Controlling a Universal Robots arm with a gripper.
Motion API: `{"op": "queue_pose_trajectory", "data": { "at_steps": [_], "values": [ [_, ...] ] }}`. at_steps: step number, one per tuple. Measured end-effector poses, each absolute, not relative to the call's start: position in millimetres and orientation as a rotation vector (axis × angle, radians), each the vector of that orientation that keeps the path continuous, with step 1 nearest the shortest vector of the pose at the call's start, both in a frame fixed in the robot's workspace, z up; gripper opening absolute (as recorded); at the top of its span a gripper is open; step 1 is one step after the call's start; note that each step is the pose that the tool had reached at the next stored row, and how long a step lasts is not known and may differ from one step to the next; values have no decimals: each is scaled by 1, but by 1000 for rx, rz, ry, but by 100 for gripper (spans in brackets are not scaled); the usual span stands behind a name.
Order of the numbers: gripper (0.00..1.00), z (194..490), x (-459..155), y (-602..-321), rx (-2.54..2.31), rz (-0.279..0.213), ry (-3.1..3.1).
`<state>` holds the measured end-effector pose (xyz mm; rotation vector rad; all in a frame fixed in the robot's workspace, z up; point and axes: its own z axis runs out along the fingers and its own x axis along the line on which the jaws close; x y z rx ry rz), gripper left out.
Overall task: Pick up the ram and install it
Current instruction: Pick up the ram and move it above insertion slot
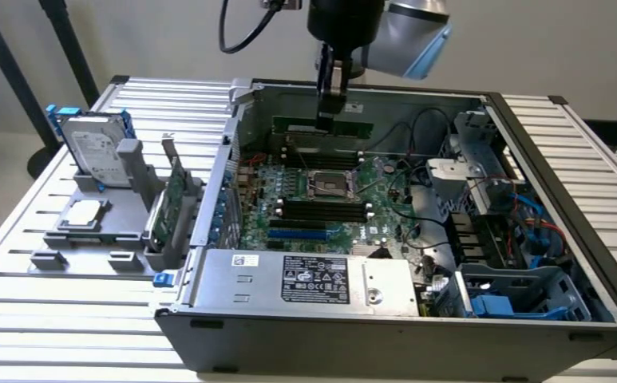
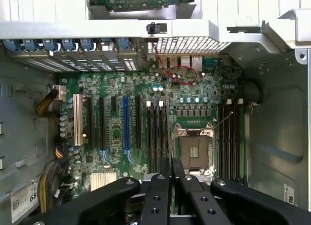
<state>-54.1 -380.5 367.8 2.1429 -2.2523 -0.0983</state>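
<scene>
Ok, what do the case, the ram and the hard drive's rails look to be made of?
The case looks like dull grey sheet metal: folded edges, perforated panel. The ram, clamped in the shut gripper, looks like matte green circuit board, thin and flat. The hard drive's rails look like blue moulded plastic, judging by the uniform colour, though that is less certain.

The pincer (image 1: 330, 116) hangs inside the open computer case (image 1: 393, 339), closed on the ram (image 1: 290, 125), which sits level above the motherboard (image 1: 276, 231). At the exterior view's left, a hard drive (image 1: 95, 152) stands on the table (image 1: 53, 319).
</scene>
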Motion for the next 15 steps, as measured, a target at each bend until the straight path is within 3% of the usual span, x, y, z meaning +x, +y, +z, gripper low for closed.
{"op": "queue_pose_trajectory", "data": {
  "at_steps": [7,15],
  "values": [
    [13,366,-50,-367,2118,-18,-2238],
    [13,358,-49,-367,2072,-6,-2291]
  ]
}}
